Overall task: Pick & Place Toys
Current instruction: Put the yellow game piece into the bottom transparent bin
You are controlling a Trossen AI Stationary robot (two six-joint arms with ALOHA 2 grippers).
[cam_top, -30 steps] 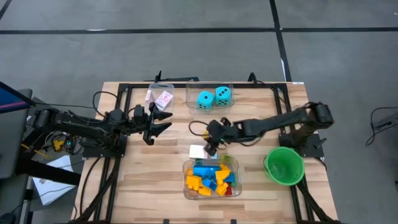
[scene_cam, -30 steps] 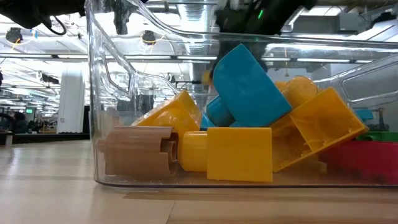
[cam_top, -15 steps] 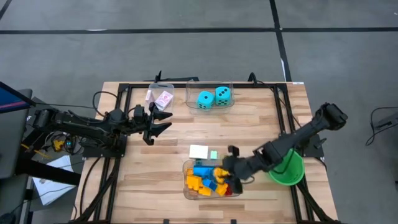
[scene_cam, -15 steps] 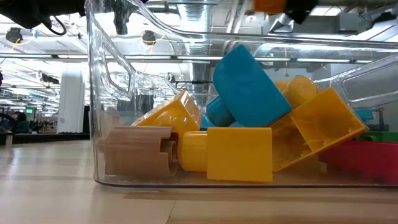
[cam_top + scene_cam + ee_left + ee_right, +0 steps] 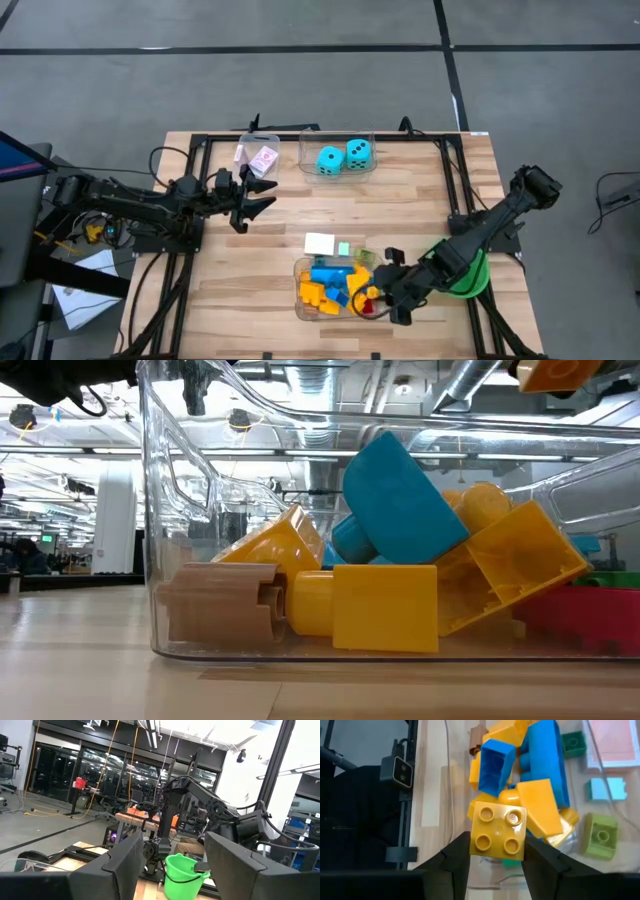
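Right wrist view: yellow brick [image 5: 499, 830] clamped in the right end effector [image 5: 495, 851].
It hangs over the tub's [image 5: 302, 268] right edge, near side of the counter [image 5: 250, 270], likely for dropping in; left end effector [image 5: 262, 195] waits apart, far left.

Even overhead light falls softly across the wooden table [image 5: 250, 290], casting only faint shadows, while ceiling lamps [image 5: 240, 422] glare through the clear plastic tub [image 5: 180, 510] at table height and dark windows line the room behind the arms.
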